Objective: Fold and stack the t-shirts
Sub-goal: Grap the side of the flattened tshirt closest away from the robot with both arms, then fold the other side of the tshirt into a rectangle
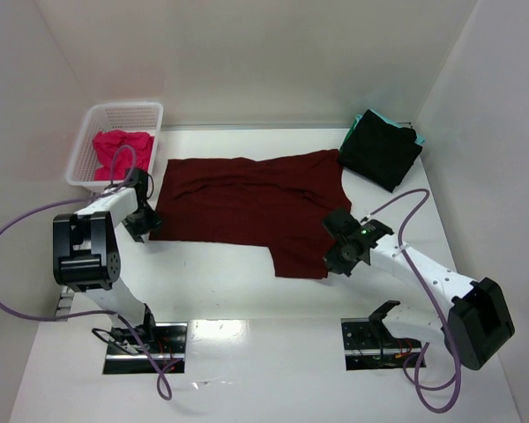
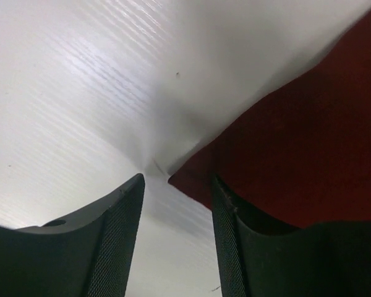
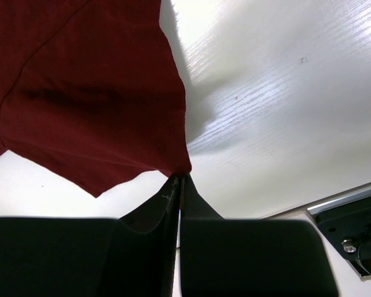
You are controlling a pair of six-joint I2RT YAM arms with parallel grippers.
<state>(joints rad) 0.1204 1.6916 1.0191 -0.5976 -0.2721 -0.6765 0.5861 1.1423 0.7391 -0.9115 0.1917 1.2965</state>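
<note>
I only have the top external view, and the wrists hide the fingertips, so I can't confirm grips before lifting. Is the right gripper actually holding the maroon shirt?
Observer: Yes. In the right wrist view the right gripper is shut, with an edge of the maroon t-shirt pinched between its fingers.
Operator: And the left one?
Observer: The left gripper is open. A corner of the shirt lies between its fingers, not pinched.
Operator: Is the cloth on the right side off the surface?
Observer: It appears so. The pinched edge rises to the fingers and casts a shadow on the white table.
</note>
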